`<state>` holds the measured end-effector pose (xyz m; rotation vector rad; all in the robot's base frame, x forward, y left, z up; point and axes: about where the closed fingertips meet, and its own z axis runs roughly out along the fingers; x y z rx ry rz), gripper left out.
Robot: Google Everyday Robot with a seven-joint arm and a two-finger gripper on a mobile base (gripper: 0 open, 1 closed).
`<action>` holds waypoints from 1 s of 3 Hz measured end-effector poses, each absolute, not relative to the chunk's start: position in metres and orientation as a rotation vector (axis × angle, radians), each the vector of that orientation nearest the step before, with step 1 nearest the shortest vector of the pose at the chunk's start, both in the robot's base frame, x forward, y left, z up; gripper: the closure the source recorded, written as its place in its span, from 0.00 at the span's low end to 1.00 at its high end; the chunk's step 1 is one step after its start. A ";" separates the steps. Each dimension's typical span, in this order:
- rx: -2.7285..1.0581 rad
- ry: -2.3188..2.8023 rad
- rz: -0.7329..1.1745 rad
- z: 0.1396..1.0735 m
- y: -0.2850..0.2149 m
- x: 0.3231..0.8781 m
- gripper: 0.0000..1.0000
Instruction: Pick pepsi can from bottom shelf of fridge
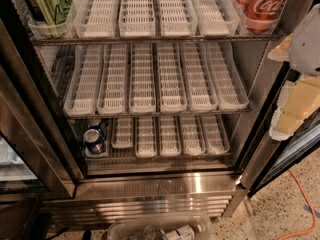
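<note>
The fridge [155, 186] stands open in front of me, with three wire racks of white slotted trays. The pepsi can [94, 136], blue with a silver top, stands upright in the leftmost lane of the bottom shelf [165, 156], near its front edge. The other short trays on that shelf hold nothing. My gripper [296, 104], white and grey with tan parts, hangs at the right edge of the view, outside the fridge by its right door frame. It is far right of the can, slightly above it, and holds nothing that I can see.
A green can [47, 4] stands at the top rack's left, red Coca-Cola cans [260, 4] at its right. A clear plastic bin [165, 231] with a bottle lies on the floor in front of the steel base. An orange cable [302, 206] runs at lower right.
</note>
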<state>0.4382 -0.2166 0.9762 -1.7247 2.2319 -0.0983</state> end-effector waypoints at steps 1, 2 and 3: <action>-1.725 2.232 -0.098 0.976 -0.217 0.438 0.00; -1.698 2.227 -0.099 0.969 -0.216 0.440 0.00; -1.664 2.227 -0.049 0.927 -0.208 0.441 0.00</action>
